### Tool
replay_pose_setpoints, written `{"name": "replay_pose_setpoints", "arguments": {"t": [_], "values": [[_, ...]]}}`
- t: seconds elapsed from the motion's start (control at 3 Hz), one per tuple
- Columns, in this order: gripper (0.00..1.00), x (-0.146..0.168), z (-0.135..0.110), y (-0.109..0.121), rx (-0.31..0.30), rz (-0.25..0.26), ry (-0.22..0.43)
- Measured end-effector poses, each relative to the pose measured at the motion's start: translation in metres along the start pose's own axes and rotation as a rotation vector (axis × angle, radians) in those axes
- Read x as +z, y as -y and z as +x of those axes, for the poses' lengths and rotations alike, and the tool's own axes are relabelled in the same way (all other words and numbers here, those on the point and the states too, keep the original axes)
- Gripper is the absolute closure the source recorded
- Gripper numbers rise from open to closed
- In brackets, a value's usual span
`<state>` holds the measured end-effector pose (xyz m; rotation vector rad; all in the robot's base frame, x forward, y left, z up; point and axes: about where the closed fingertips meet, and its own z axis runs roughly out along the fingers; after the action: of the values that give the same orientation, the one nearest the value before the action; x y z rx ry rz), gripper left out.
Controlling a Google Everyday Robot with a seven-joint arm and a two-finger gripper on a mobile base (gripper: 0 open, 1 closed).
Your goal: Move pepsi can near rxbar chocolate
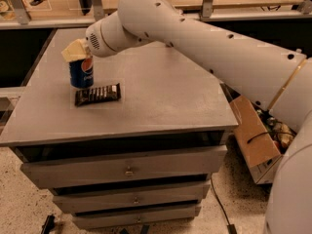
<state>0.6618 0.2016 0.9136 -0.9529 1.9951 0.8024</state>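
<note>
The gripper is positioned over the rear left area of the table, closed on the top of the pepsi can. The can is upright, just behind the left end of the rxbar chocolate. The arm extends rightward.

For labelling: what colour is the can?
The pepsi can is blue with a red-white-blue logo, in the camera view; the gripper is at its top.
</note>
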Motion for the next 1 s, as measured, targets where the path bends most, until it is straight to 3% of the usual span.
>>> {"name": "replay_pose_setpoints", "arguments": {"t": [0.33, 0.67, 1.0], "values": [[0.83, -0.0036, 0.0059, -0.0056, 0.024, 0.013, -0.018], [0.59, -0.0066, 0.0079, -0.0077, 0.036, 0.041, -0.033], [0.36, -0.0058, 0.0042, -0.005, 0.042, 0.098, -0.043]]}}
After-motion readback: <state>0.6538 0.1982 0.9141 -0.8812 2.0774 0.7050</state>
